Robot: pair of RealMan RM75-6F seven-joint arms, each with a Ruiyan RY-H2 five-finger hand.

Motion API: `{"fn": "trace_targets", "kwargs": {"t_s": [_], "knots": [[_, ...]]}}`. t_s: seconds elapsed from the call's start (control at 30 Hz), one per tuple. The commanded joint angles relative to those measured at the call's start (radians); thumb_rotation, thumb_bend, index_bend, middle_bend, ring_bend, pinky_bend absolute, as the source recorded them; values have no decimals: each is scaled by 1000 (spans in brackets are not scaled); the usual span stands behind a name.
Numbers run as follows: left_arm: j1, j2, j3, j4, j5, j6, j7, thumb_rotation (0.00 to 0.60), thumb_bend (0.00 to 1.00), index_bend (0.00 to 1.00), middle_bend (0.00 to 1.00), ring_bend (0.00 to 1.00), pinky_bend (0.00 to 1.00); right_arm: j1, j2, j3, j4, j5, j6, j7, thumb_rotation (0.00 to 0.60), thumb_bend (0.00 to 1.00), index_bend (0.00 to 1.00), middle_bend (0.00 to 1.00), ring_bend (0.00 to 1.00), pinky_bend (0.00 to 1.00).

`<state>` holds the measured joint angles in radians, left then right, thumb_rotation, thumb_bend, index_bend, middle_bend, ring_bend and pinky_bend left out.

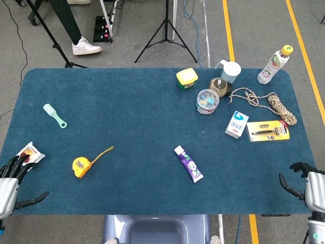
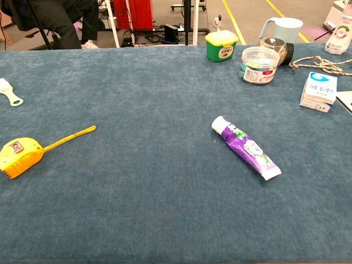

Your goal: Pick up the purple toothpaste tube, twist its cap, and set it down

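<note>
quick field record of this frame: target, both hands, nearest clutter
target: purple toothpaste tube, lying flat on the blue table, white cap toward the far side
left robot hand: at near-left table edge, fingers apart, holding nothing
right robot hand: at near-right edge, holding nothing
nearest clutter: clear jar and white box, beyond the tube to the right

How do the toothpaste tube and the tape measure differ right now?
The toothpaste tube is long, thin and purple with a white cap; the tape measure is a chunky yellow case with a wrist strap attached. The tube lies near table centre, the tape measure nearer the left hand. Both lie flat and untouched.
</note>
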<state>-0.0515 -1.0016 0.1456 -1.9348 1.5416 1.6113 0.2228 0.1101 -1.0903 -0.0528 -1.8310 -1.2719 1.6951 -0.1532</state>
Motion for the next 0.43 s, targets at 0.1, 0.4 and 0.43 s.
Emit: {"fn": "trace_targets", "kwargs": {"t_s": [0.1,0.4,0.43], "knots": [[13,26,8,1,13,-12,-7,390,75,216,129,65,167,-26,20,-3,-8,-33,-4,11,212,392,432,472,522,461],[24,65,-9,-42,48,-12,-2,392,75,216,129,65,168,-68,16,21,15,-77,-3,63,212,392,432,472,522,461],[27,67,-10,-44,50,-12,-2,394,75,216,129,65,167,-72,17,25,18,-81,-4,67,212,392,432,472,522,461]]}}
